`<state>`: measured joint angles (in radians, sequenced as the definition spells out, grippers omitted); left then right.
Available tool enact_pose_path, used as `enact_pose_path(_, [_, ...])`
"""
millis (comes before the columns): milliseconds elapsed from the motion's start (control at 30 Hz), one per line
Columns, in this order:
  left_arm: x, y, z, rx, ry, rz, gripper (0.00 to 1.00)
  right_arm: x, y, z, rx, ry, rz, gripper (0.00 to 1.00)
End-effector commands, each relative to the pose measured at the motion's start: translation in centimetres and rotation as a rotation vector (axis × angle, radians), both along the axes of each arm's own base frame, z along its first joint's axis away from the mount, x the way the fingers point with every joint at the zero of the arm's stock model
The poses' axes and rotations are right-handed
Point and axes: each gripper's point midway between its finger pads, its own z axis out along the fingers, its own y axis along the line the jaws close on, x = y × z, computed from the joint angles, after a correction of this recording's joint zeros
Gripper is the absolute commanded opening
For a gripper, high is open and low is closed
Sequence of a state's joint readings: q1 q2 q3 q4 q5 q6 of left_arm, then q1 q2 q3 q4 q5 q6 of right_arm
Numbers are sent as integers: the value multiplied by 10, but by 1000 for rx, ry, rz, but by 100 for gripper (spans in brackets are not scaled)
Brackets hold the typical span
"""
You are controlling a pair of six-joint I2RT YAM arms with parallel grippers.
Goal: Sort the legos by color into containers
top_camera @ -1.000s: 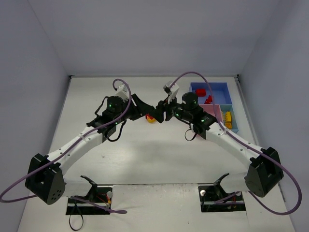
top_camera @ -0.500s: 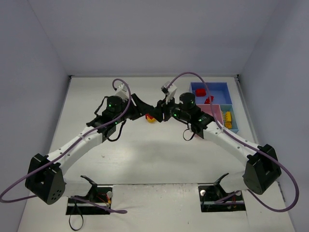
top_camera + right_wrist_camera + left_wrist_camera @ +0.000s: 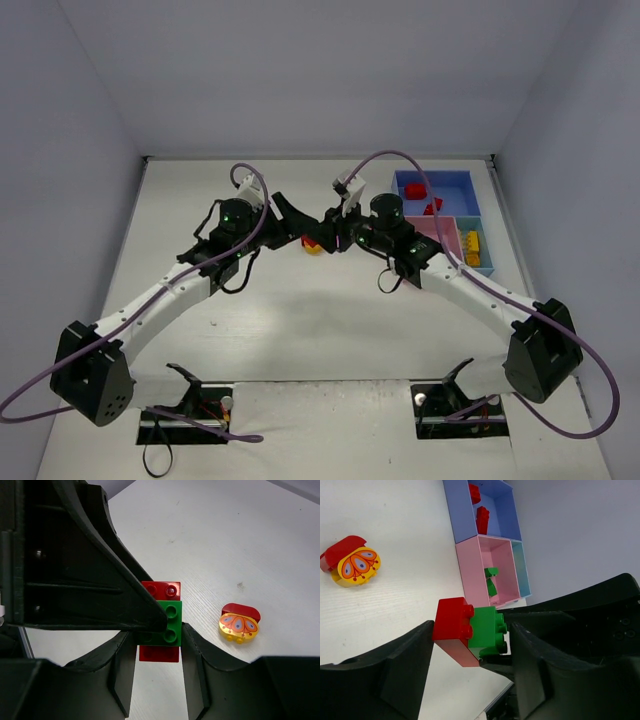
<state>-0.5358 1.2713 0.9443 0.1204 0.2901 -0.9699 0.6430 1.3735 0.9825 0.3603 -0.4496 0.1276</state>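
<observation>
**Top view with both wrist views.** The two arms meet above the counter (image 3: 300,330), to the left of the tray (image 3: 450,214) and level with its pink compartment (image 3: 505,562).

- **Held stack:** A red lego (image 3: 451,630) and a green lego (image 3: 487,627) are pressed together as a stack. They hang clear of the counter, well apart from the tray.
- **Right fingers (image 3: 196,660):** These are closed on two opposite side faces of the green lego.
- **Left fingers (image 3: 405,665):** These are narrowed to the height of the stack. One lies against the red lego's smooth face and the other sits at the green lego's studs.
- **Loose pieces:** A yellow rounded piece (image 3: 238,625) with an orange petal print rests on the counter, also left of the tray. It touches a red rounded piece (image 3: 241,609).
- **Blue compartment (image 3: 456,188):** This is the tray's far section and holds red legos (image 3: 415,190).
- **Pink compartment:** It holds two more green legos (image 3: 491,580).
- **Light-blue compartment (image 3: 482,262):** It lies along the tray's right side and holds yellow legos (image 3: 473,241).
</observation>
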Motion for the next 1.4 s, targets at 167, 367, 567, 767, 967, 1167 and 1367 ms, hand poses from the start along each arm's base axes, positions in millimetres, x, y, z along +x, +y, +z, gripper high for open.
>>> enact_pose_path(167, [6,13,52,-91,-69,53,65,2,-5,27,44,-114,-31,0])
enact_pose_path(367, [11,21,56,-89,-84,85,62,2,-7,31,47,-127,-38,0])
enact_pose_path(567, [12,18,46,-88,-63,77,54,0,-5,40,62,-141,-23,0])
enact_pose_path(767, [16,13,47,-110,-76,62,49,-3,-4,47,81,-149,-8,0])
enact_pose_path(967, [17,7,37,-115,-55,37,44,-4,-3,52,98,-154,-7,0])
enact_pose_path(1167, [17,5,31,-115,-42,31,44,-4,-2,56,113,-158,-6,0])
enact_pose_path(1367, [17,2,27,-121,-37,16,29,-3,0,59,133,-160,-4,0])
